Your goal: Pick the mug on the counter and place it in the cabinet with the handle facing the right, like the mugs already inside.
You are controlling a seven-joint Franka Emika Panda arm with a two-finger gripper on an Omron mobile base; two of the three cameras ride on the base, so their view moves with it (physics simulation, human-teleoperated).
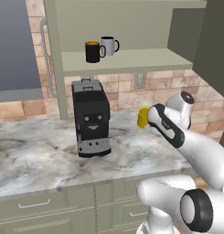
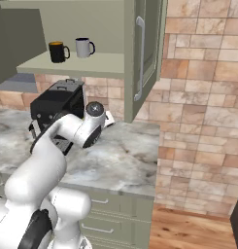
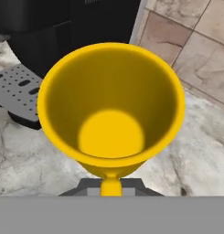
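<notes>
Step in hand: pick phase, likely grasp or lift; gripper [image 1: 147, 119] at yellow mug [image 1: 143, 117], near back edge of counter [image 1: 35, 155], right of coffee machine [image 1: 90, 118]. Jaw state: closed on mug handle. Hand view looks straight into mug; handle [image 3: 111, 185] toward hand.

Next move, by judgement: raise to cabinet [image 1: 127, 60] shelf, handle turned right.

Count: yellow mug 1; shelf mugs [image 1: 101, 49] 2; coffee machine 1.

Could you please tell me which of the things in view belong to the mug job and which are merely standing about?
Belong to the job:
yellow mug, at the gripper
counter
cabinet shelf
black mug and grey-white mug, both on the shelf

Standing about:
black coffee machine on the counter
wall outlet
</notes>
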